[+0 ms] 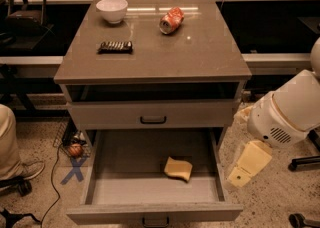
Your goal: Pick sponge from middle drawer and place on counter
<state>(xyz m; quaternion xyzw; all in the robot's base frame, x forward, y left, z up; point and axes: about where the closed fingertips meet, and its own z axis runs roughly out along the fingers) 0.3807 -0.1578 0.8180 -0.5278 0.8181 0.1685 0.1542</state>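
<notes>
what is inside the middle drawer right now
Only the sponge lies in the middle drawer, on its bare grey floor right of centre. Its back end is shadowed beneath the upper drawer, so unseen. The hand hangs outside the right wall.

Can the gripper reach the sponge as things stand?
Probably yes. The middle drawer stands open, the sponge lies uncovered on its floor, and the gripper hangs outside the right wall, which it must clear.

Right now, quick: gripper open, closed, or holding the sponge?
Gripper: open. It hangs outside the middle drawer, right of its side wall, not holding the sponge, which lies on the drawer floor.
</notes>
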